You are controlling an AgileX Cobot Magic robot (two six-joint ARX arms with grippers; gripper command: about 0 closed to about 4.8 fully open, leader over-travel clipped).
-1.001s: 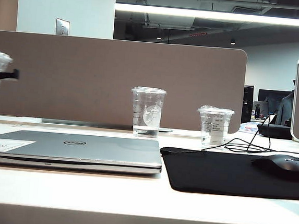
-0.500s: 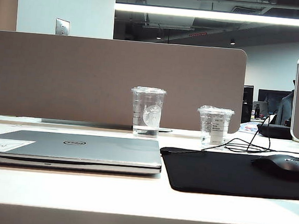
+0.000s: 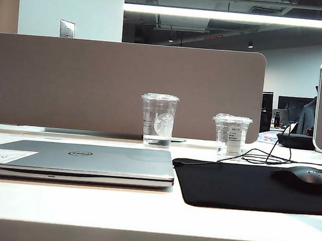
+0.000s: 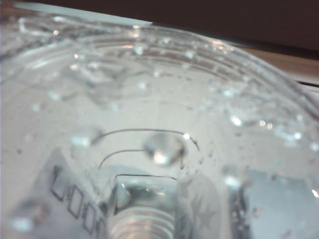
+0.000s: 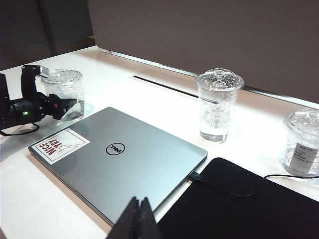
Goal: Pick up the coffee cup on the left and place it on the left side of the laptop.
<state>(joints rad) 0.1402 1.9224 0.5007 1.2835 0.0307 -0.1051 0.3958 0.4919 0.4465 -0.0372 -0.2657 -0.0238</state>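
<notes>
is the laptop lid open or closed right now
Closed. The laptop lies flat on the table, lid down with its round logo and white sticker facing up; no screen or keyboard shows.

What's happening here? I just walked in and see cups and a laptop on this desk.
The left gripper holds the coffee cup by its side at the left end of the laptop; whether the cup rests on the table is unclear. The right gripper stays shut in front of the table, holding nothing. Two other clear cups stand untouched behind the laptop and mouse pad.
</notes>
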